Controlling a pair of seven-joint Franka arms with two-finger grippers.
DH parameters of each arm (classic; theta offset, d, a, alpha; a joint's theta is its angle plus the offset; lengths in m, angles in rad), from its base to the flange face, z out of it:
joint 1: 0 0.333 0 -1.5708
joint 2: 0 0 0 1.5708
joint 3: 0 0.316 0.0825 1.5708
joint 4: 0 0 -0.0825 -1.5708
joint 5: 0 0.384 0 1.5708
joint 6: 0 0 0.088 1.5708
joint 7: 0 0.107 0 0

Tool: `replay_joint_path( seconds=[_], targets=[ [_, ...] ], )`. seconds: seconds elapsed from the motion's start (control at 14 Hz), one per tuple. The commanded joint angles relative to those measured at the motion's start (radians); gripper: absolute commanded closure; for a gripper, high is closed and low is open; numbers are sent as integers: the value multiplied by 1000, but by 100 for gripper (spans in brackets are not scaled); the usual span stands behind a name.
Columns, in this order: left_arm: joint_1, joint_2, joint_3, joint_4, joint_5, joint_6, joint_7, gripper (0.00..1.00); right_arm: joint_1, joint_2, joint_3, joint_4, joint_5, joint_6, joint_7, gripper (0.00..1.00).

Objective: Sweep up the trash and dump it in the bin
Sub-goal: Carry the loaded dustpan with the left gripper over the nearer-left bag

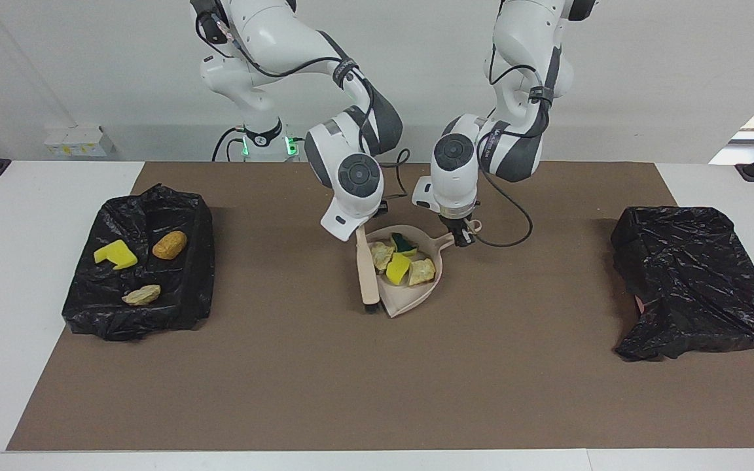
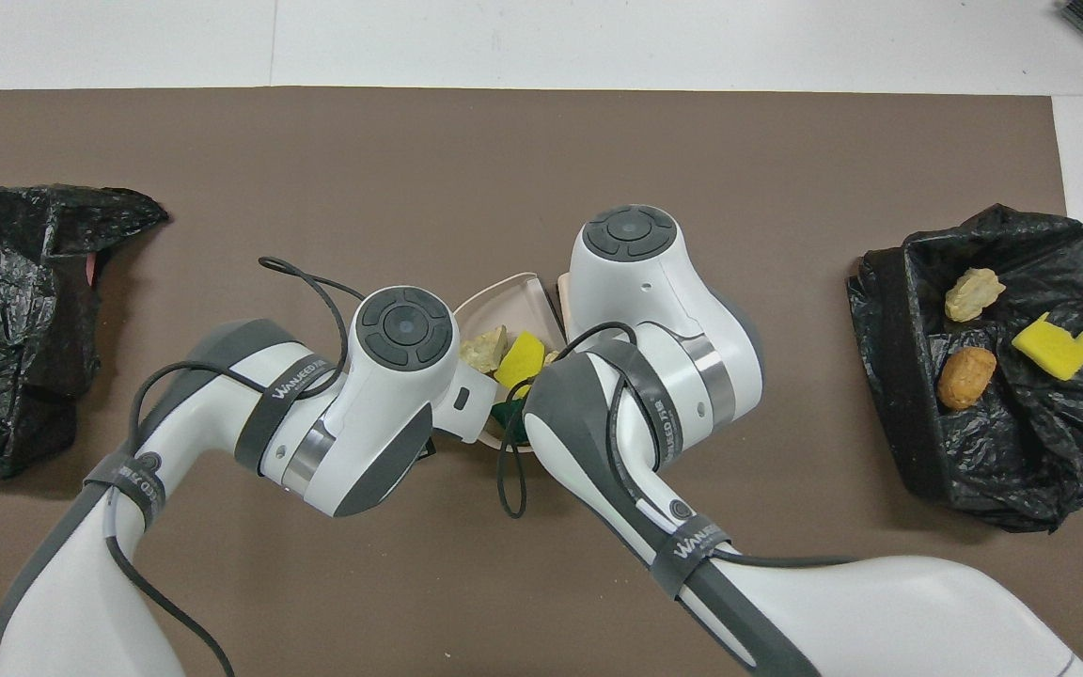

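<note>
At the desk's middle, the left gripper (image 1: pixel 461 239) is clenched on the dustpan (image 1: pixel 410 302) handle; the right gripper (image 1: pixel 359 232) grasps the brush (image 1: pixel 368 275) at the pan's mouth. Four trash scraps (image 1: pixel 398 267) lie inside; three (image 1: pixel 169 244) on the black bag (image 1: pixel 174 307) near the right arm's edge.

High facing camera and steep overhead camera, half a turn apart, share the brown mat (image 1: pixel 364 392).

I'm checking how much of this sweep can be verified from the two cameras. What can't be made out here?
- Right gripper: its grip on the brush is covered by its own wrist in both views.
- Dustpan: overhead, both wrists cover most of it.
- Closed bag: contents hidden by its black plastic in both views.
- Left gripper: overhead, hidden under its wrist.
</note>
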State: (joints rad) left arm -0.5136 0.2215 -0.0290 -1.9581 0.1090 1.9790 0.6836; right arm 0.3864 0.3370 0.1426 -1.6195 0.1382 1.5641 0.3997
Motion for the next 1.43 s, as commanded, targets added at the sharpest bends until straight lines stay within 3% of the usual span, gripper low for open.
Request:
replay_joint_path(
  seconds=[0.0,0.21,0.43,0.71,0.93,1.14,1.35],
  targets=[
    [72,-19,-2,-19,14,32,100,100,-3,-73,2,-40,26,-15,100,100],
    [157,-21,0,14,14,32,238,100,17,-104,3,-94,64,22,136,100],
    [256,-30,0,57,14,18,428,100,89,-197,5,-276,107,222,211,100],
    [372,-56,6,128,12,-37,679,100,210,-289,5,-434,135,251,289,100],
    [469,-65,8,212,2,-109,882,100,307,-324,5,-496,135,269,378,100],
    [578,-54,11,292,-57,-173,1071,100,331,-329,6,-536,135,295,392,100],
    [691,-56,11,294,-61,-175,1210,100,344,-369,8,-631,138,395,392,100]
  ],
)
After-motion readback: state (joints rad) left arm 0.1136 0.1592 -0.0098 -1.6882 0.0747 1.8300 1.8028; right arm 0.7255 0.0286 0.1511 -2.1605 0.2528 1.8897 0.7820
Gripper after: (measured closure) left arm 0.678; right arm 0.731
